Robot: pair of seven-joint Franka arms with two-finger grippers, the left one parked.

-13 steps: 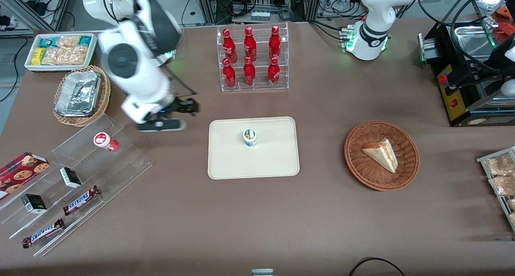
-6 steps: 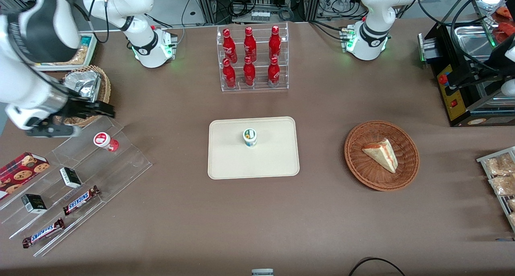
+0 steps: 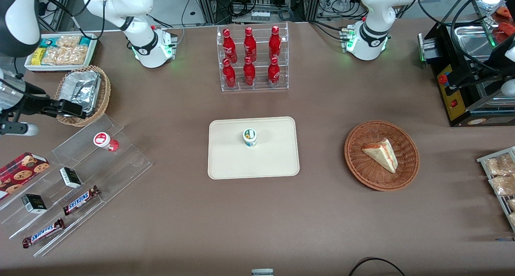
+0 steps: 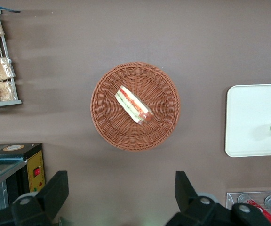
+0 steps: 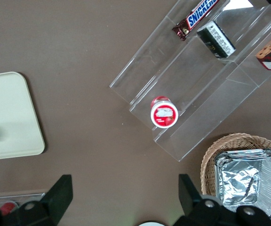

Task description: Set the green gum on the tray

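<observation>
Gripper withdrawn toward working arm's end, apparently open, green gum upright on tray

Gripper fingers spread wide, high up near red-lidded bottle on acrylic steps.

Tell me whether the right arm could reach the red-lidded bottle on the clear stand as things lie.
Probably yes: the gripper, open, hangs high up near the red-lidded bottle, with nothing over it.

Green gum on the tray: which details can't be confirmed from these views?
- Green gum: label too small in the front view; cut by the frame edge in both wrist views.
- Tray: cropped in both wrist views.
- Gripper: open, near the foil-tray basket; arm cut off by the front view's edge.
</observation>
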